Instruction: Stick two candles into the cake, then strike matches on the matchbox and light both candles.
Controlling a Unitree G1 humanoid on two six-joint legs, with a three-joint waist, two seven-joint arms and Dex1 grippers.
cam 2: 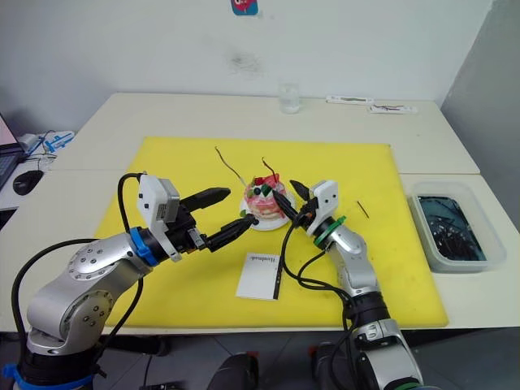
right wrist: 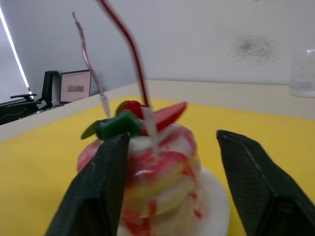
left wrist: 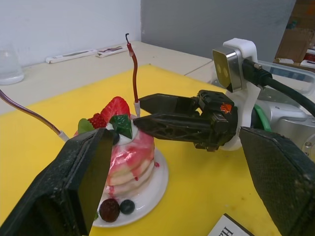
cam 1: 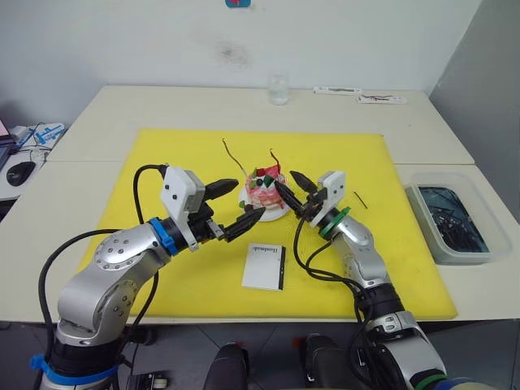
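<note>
The left pincer [cam 1: 230,207] is spread wide and empty, its lower finger tip at the plate's rim beside the cake [cam 1: 265,192]. The right pincer [cam 1: 292,185] is also parted and empty, its fingers on either side of the cake's right flank. Both candles [left wrist: 133,73] stand stuck in the cake, near the middle of the yellow mat [cam 1: 179,154]. The matchbox [cam 1: 265,266] lies toward the mat's near edge, with open mat around it. One match [cam 1: 360,200] lies right of the right pincer. The mat's far half is open.

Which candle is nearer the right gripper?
The darker red candle, right beside the right gripper; the paler candle leans away on the cake's far side.
</note>
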